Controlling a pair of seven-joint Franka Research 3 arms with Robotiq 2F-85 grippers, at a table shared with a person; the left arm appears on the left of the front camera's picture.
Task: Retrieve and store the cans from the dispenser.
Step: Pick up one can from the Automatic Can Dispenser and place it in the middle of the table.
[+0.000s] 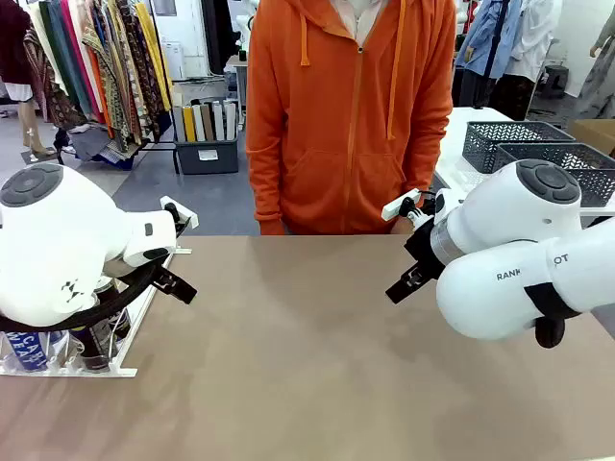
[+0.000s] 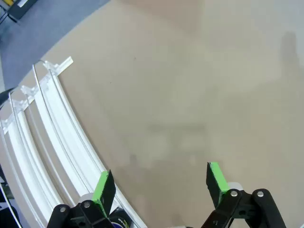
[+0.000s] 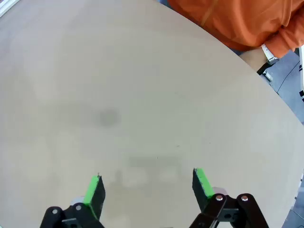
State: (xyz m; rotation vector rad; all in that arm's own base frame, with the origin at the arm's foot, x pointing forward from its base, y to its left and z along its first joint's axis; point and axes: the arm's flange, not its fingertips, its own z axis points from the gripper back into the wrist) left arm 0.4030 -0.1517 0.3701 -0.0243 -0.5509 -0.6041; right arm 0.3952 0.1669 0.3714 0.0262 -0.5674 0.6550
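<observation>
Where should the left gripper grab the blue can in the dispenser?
Likely its upper side wall, the open left gripper straddling it from above: the blue can seems upright at the dispenser's near end, dark cans close beside it.

Cans (image 1: 29, 351) mostly hidden behind left arm (image 1: 58, 240); dispenser (image 1: 72, 371) cut off by picture's left edge.

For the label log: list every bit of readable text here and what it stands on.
"RANK": on the right arm, letters partly hidden.
"OT": same arm, farther right.
White lettering on the blue can in the dispenser: cut off and blurred, not readable.
White label on the grey bin behind the person: too small to read.
</observation>
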